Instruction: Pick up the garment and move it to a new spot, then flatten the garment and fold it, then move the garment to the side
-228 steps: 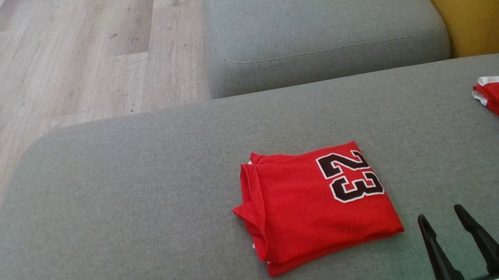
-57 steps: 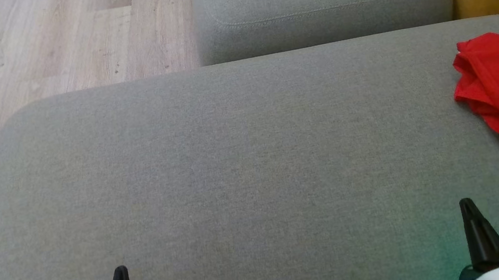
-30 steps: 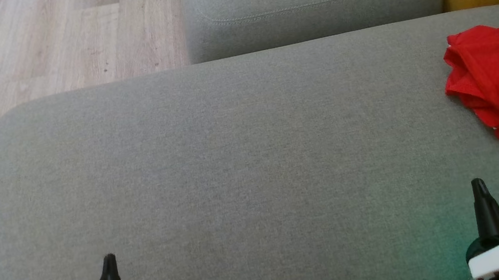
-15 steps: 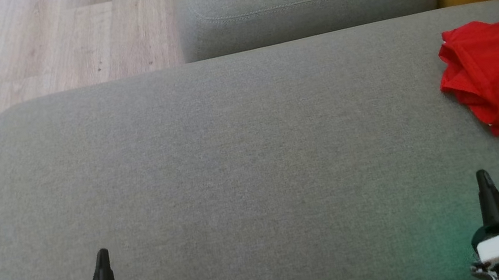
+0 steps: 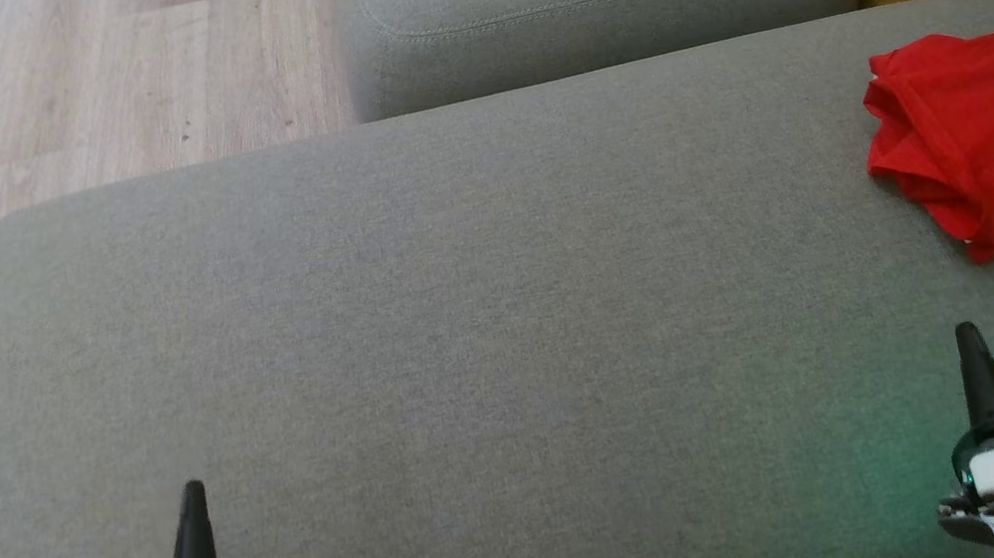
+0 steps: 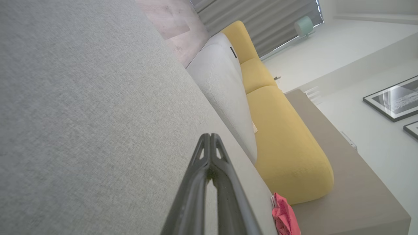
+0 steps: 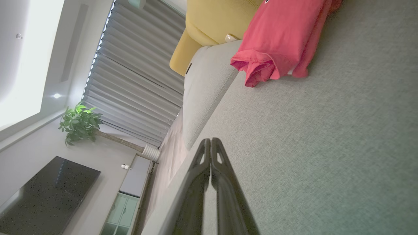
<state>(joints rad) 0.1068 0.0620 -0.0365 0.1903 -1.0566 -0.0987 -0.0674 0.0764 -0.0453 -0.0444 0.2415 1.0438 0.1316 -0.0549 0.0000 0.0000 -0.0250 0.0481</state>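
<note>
Red jersey [image 5: 988, 136] folded and set aside
We see it at the cushion's [image 5: 464, 325] right edge, no longer mid-cushion. Our left claw [image 5: 192, 502] and right claw [image 5: 970, 341], once spread, are clenched empty and well apart from it. We judge the task finished.

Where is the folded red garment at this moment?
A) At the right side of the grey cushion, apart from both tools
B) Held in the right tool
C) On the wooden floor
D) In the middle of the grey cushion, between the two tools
A: the red garment lies folded at the right side of the grey cushion, while the left tool and the right tool are shut, empty and clear of it.
</note>
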